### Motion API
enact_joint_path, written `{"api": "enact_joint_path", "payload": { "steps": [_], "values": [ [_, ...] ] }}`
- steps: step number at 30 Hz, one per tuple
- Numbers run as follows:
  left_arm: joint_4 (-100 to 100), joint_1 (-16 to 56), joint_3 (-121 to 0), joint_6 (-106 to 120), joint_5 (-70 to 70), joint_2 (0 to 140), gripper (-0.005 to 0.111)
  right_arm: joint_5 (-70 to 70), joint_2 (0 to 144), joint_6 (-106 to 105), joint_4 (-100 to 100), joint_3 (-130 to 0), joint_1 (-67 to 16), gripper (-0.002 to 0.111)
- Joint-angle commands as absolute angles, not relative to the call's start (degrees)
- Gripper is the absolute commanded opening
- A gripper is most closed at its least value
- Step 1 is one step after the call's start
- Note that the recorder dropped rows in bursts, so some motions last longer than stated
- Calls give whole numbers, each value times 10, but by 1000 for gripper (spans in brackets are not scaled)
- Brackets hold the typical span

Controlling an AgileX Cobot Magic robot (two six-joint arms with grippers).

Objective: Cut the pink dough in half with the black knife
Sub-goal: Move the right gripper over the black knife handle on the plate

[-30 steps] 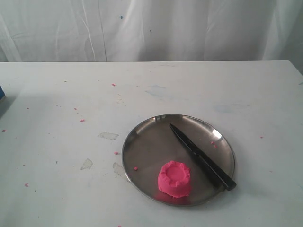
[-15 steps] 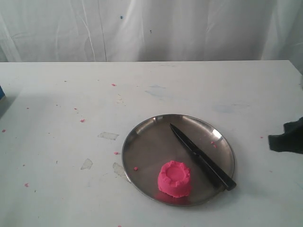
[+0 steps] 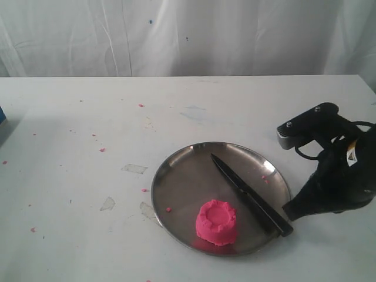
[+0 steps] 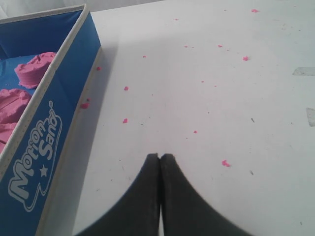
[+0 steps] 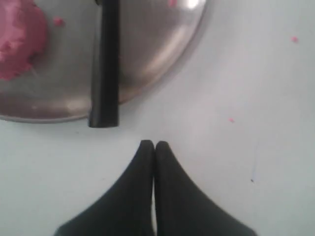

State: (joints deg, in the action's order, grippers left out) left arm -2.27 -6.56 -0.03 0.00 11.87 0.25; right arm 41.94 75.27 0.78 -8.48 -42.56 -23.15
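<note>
The pink dough (image 3: 217, 221) is a round lump with a dented top at the near side of the steel plate (image 3: 182, 182); its edge also shows in the right wrist view (image 5: 19, 39). The black knife (image 3: 249, 195) lies slantwise across the plate, its handle end (image 5: 104, 98) sticking out over the rim. My right gripper (image 3: 288, 212) is shut and empty, its tip just beside the knife's handle end, apart from it (image 5: 154, 145). My left gripper (image 4: 160, 156) is shut and empty over bare table, out of the exterior view.
A blue "Motion Sand" box (image 4: 44, 123) holding more pink lumps stands beside the left gripper. Pink crumbs (image 3: 102, 150) and bits of clear tape (image 3: 134, 168) dot the white table. A white curtain hangs behind the table's far edge.
The right arm has come in from the right edge and now reaches down to the knife's handle end. Dough, knife and plate have not moved.
</note>
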Motion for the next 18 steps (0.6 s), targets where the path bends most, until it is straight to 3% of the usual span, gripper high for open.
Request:
{"api": "enact_joint_path", "payload": {
  "steps": [1, 14, 17, 18],
  "values": [
    [-17, -68, 0, 0, 116, 0, 0, 477, 805, 93, -155, -463, -236, 0],
    [-17, -68, 0, 0, 116, 0, 0, 407, 830, -83, 70, -479, -236, 1],
    [-17, -68, 0, 0, 116, 0, 0, 409, 845, -106, 89, -479, -236, 11],
    [-17, -68, 0, 0, 116, 0, 0, 406, 856, -106, 89, -479, -236, 20]
  ]
}}
